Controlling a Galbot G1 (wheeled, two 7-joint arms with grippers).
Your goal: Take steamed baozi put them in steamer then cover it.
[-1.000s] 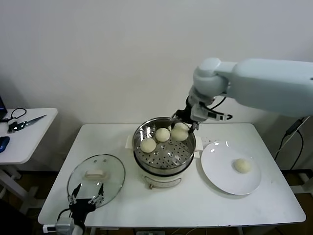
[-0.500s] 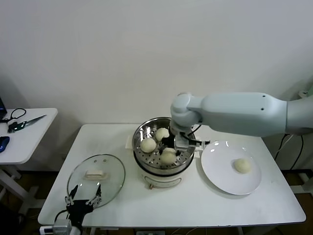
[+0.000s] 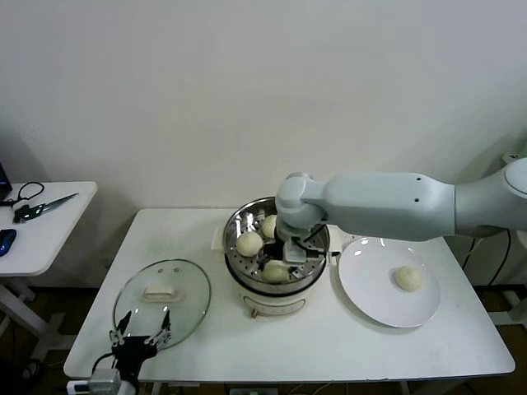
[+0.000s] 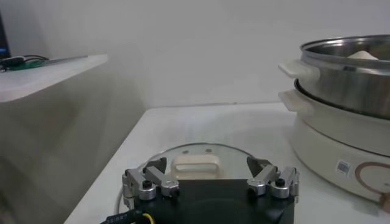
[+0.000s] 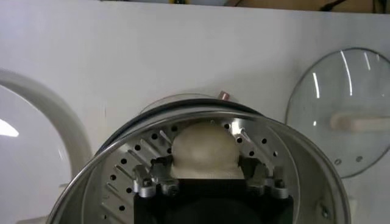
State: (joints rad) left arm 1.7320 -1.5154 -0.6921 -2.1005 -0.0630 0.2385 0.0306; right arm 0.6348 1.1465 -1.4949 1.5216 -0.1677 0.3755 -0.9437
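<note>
Head view shows the steamer [image 3: 276,251], rigid steel and heavy, standing upright at mid-table, mouth up. The cover [image 3: 162,302], fragile glass and slippery, lies flat to its left; best lifted by its centre handle, whose long axis runs across the table. The left gripper [image 3: 142,327] hovers beside it, fingers spread, empty. Three soft buns [image 3: 249,243] sit inside; a fourth [image 3: 408,278] waits on the plate [image 3: 370,300]. The right gripper [image 3: 292,255] stands released around one bun.
</note>
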